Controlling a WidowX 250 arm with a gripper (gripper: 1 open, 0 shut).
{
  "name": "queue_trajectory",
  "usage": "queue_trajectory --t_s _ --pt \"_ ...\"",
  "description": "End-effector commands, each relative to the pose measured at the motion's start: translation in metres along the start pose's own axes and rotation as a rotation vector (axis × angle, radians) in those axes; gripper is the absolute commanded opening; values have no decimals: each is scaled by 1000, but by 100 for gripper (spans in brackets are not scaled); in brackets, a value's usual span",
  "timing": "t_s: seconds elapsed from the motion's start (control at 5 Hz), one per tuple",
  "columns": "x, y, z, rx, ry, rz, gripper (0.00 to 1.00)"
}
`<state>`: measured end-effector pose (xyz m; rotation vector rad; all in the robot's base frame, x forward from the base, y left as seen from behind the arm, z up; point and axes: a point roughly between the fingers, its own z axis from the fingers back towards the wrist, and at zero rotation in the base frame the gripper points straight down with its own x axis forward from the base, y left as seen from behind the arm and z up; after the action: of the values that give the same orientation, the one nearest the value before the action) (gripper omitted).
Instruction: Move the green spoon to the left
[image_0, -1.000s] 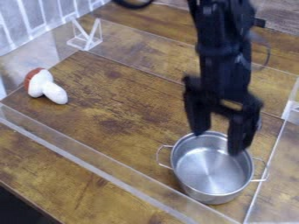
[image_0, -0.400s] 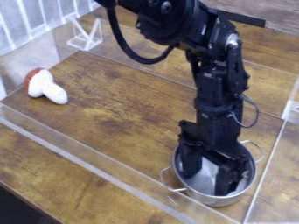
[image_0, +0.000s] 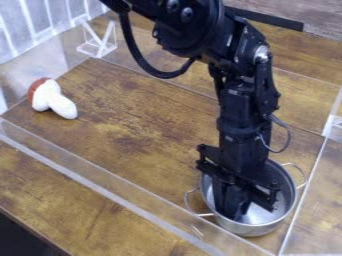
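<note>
Green is the colour of the spoon to be moved, yet the spoon cannot be made out in this view, so I cannot tell where it lies. Much of the metal pot's inside is hidden behind the tool (image_0: 242, 207), a black one that reaches down into the pot (image_0: 267, 227) from above. Its fingers are drawn together, closed — whether anything is pinched between them I cannot tell. Shiny and round, the pot sits toward the near right of the brown wooden surface (image_0: 120, 140), with a thin wire handle (image_0: 191, 205) sticking out on its left side in the view. Above it the black arm (image_0: 221, 35) comes down from the top of the view, a dark cable (image_0: 140, 60) looping beside it. Well apart from the pot, at the far left, lies a small red and white object (image_0: 54, 98) (too blurred to name). Beyond that, near the top left, a white bracket-like piece (image_0: 98, 40) stands close to a see-through panel (image_0: 160, 45), and white upright bars (image_0: 27, 25) fill the corner.
</note>
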<state>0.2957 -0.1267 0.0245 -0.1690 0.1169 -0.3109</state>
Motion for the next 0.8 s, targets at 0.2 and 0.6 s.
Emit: queue_trajectory --t_s 0.2,0.6 --pt "4 -19 26 -3 -40 -75 0" --pt "6 -27 54 2 -47 -117 0"
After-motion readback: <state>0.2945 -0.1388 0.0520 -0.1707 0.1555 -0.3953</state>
